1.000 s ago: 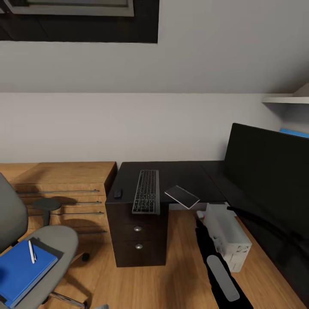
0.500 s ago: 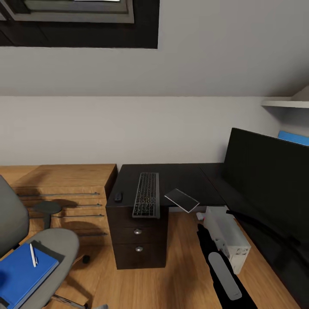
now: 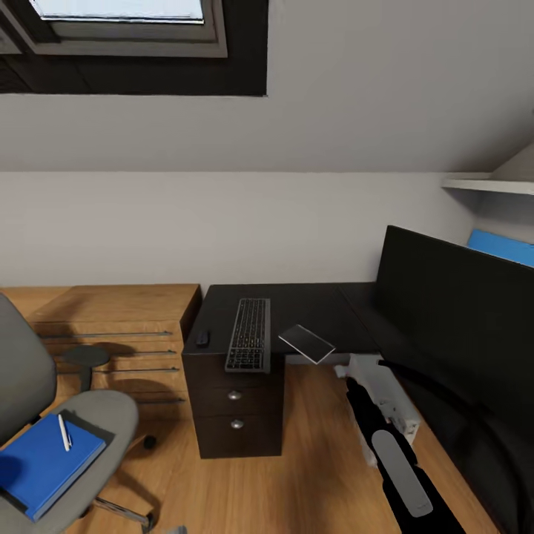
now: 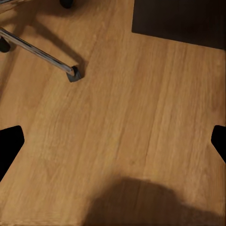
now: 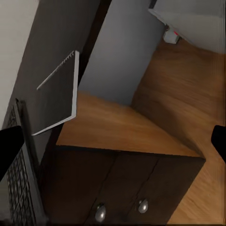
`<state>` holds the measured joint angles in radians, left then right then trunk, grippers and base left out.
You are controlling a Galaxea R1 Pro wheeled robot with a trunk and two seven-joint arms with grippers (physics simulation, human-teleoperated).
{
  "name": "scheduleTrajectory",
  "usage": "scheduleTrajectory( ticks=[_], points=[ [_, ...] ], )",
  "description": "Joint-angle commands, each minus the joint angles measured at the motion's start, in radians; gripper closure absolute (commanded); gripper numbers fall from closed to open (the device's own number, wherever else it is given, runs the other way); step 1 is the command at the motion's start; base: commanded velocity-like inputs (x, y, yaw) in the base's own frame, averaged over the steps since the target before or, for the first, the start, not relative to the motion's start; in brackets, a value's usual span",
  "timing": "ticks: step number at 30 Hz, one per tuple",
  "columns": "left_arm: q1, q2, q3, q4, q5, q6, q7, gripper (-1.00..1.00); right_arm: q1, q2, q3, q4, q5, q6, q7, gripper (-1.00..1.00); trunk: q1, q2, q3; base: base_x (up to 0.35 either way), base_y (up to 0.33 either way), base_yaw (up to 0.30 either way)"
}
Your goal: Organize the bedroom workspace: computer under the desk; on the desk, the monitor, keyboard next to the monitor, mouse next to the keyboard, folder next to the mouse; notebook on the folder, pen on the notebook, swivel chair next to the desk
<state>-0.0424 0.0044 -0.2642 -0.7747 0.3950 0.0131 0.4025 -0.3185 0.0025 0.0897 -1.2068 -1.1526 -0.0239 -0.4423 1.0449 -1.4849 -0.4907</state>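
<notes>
The black desk (image 3: pixel 311 300) carries the keyboard (image 3: pixel 248 334), the small dark mouse (image 3: pixel 202 338) to its left, and the notebook (image 3: pixel 307 343) overhanging the front edge. The monitor (image 3: pixel 452 311) stands on the desk's right wing. The white computer (image 3: pixel 386 389) sits on the floor under the desk, partly behind my right arm (image 3: pixel 400 467). The swivel chair (image 3: pixel 44 415) at the lower left holds the blue folder (image 3: pixel 44 463) with the pen (image 3: pixel 64 432) on it. My right gripper (image 5: pixel 113 143) is open, facing the notebook (image 5: pixel 59 94) and the drawer unit (image 5: pixel 122 188). My left gripper (image 4: pixel 113 143) is open above bare floor.
Low wooden shelving (image 3: pixel 111 326) stands left of the desk under the sloped ceiling and skylight (image 3: pixel 119 15). A white shelf (image 3: pixel 482 184) and blue panel (image 3: pixel 500 247) are at the right. A chrome chair spoke (image 4: pixel 37 52) crosses the wood floor (image 4: pixel 141 117).
The whole head view has tilted up and drawn back a little, showing more skylight. Desk items, chair and folder keep their places; my right arm stays about where it was.
</notes>
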Motion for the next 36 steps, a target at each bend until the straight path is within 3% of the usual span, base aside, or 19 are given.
scheduleTrajectory(
  ticks=[1,2,4,5,7,11,17,18,22,26,29,31,36],
  points=[
    [-0.001,0.001,-0.004,-0.001,0.005,0.001,0.008,-1.0,-0.001,-0.013,0.003,-0.011,0.006,0.033,-0.005,-1.0,-0.004,0.007,0.002,-0.246,-0.168,0.0],
    [-0.001,0.001,-0.004,-0.001,0.005,0.001,0.008,-1.0,-0.001,-0.013,0.003,-0.011,0.006,0.033,-0.005,-1.0,-0.008,0.014,0.005,-0.246,-0.168,0.0],
    [-0.001,0.0,-0.005,-0.001,0.005,0.001,0.007,-1.0,-0.001,-0.052,0.006,-0.035,0.038,0.175,-0.006,-1.0,-0.016,0.028,0.012,-0.233,-0.164,0.0],
    [-0.001,0.001,-0.005,-0.001,0.007,0.002,0.004,-1.0,-0.001,-0.099,0.012,-0.068,0.06,0.291,-0.007,-1.0,-0.02,0.035,0.015,-0.077,-0.055,0.0],
    [-0.001,0.001,-0.004,-0.001,0.007,0.002,0.003,-1.0,-0.001,-0.109,0.015,-0.075,0.065,0.331,-0.011,-1.0,-0.027,0.049,0.021,-0.044,-0.032,0.0],
    [-0.001,0.001,-0.003,-0.001,0.007,0.002,0.003,-1.0,-0.011,-0.097,0.032,-0.084,0.071,0.464,-0.114,-1.0,-0.043,0.077,0.033,-0.017,-0.012,0.0],
    [-0.001,0.001,-0.003,-0.001,0.008,0.002,0.003,-1.0,-0.067,-0.049,0.071,-0.086,0.074,0.615,-0.34,-1.0,-0.066,0.119,0.052,-0.004,-0.003,0.0],
    [-0.001,0.001,-0.003,-0.001,0.008,0.002,0.002,-1.0,-0.081,-0.033,0.092,-0.086,0.074,0.646,-0.401,-1.0,-0.07,0.126,0.055,-0.001,-0.001,0.0],
    [-0.001,0.0,-0.003,-0.001,0.008,0.002,0.002,-1.0,-0.099,-0.009,0.156,-0.09,0.079,0.685,-0.493,-1.0,-0.085,0.154,0.068,0.0,0.0,0.0],
    [-0.001,0.0,-0.004,-0.001,0.007,0.001,0.003,-1.0,-0.105,-0.001,0.213,-0.111,0.102,0.675,-0.518,-1.0,-0.1,0.182,0.08,0.0,0.0,0.0],
    [-0.001,0.0,-0.004,-0.001,0.007,0.001,0.004,-1.0,-0.106,-0.001,0.229,-0.122,0.116,0.623,-0.521,-1.0,-0.112,0.203,0.09,0.0,0.0,0.0],
    [-0.001,0.0,-0.004,-0.001,0.007,0.001,0.005,-1.0,-0.107,-0.001,0.237,-0.129,0.122,0.548,-0.517,-1.0,-0.119,0.217,0.096,0.0,0.0,0.0],
    [-0.001,0.0,-0.004,-0.001,0.006,0.001,0.007,-1.0,-0.108,0.001,0.241,-0.115,0.116,0.5,-0.494,-1.0,-0.139,0.252,0.112,0.0,0.0,0.0]
  ],
)
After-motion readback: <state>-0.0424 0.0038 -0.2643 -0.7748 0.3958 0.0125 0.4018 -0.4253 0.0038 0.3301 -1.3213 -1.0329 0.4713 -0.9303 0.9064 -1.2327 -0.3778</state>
